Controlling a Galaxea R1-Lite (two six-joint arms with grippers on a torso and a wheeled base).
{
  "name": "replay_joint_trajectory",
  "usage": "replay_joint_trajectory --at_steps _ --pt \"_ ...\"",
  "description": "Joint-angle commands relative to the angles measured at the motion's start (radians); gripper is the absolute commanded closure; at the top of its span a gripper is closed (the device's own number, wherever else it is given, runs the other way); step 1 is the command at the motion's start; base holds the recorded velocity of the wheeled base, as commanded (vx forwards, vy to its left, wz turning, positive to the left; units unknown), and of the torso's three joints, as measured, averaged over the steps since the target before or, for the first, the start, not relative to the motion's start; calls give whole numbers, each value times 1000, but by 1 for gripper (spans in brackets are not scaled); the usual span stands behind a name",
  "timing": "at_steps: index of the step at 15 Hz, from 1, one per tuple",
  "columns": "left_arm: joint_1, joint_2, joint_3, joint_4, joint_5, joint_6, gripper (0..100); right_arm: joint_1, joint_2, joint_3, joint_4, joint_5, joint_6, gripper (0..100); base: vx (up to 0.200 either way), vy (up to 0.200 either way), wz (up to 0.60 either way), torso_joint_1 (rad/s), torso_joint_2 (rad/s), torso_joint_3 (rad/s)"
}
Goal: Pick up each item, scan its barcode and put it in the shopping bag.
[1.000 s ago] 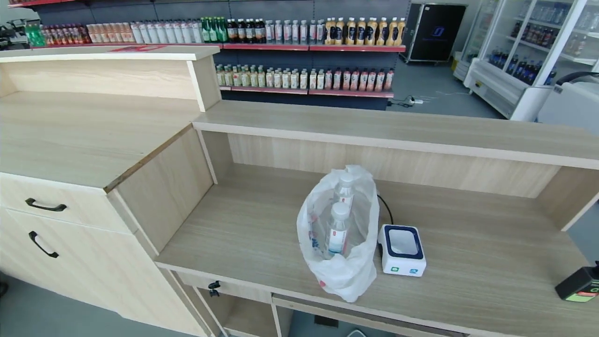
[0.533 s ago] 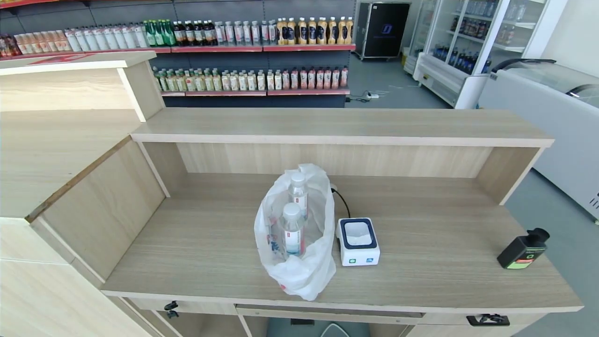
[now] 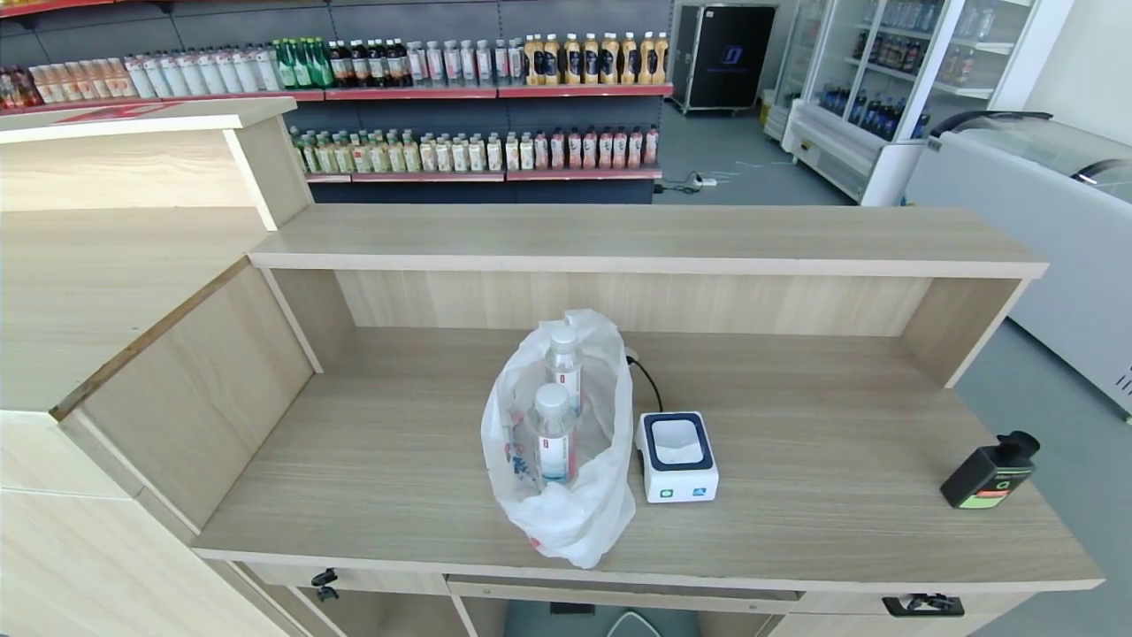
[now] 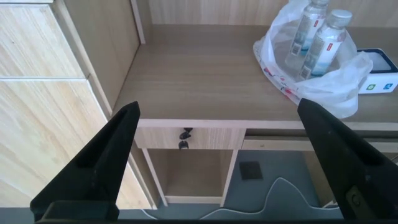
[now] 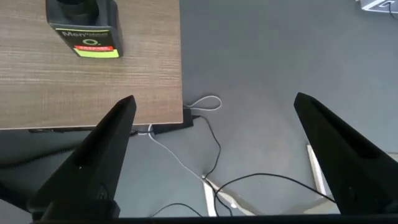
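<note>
Sagging translucent bag (image 3: 570,522) holds cylindrical bottles (image 3: 554,438).

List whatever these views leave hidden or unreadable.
- Head view: lower halves of the two water bottles, veiled by the shopping bag.
- Right wrist view: black bottle, cut off by the frame edge.
- Left wrist view: scanner, partly behind the bag, cut by the edge.
- Head view: black bottle's barcode, too small.

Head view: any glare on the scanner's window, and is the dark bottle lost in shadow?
Head view: the window of the scanner shows a pale washed patch, probably reflected light; the dark bottle stands in even light, plainly distinct against the pale counter. Right wrist view: the same bottle is evenly lit, with no glare on its label.
</note>
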Motion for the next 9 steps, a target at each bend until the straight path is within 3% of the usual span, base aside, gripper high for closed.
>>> replay_joint_trajectory --at_steps 1,7,9 --pt "0 1 0 0 0 0 0 0 72 -6 -3 24 -2 0 0 0 0 0 0 0" --pt "0 1 0 0 0 0 0 0 211 -96 -9 142 -1 0 0 0 0 0 0 0" --pt "0 1 0 0 0 0 0 40 263 -141 -7 179 -1 0 0 0 0 0 0 0"
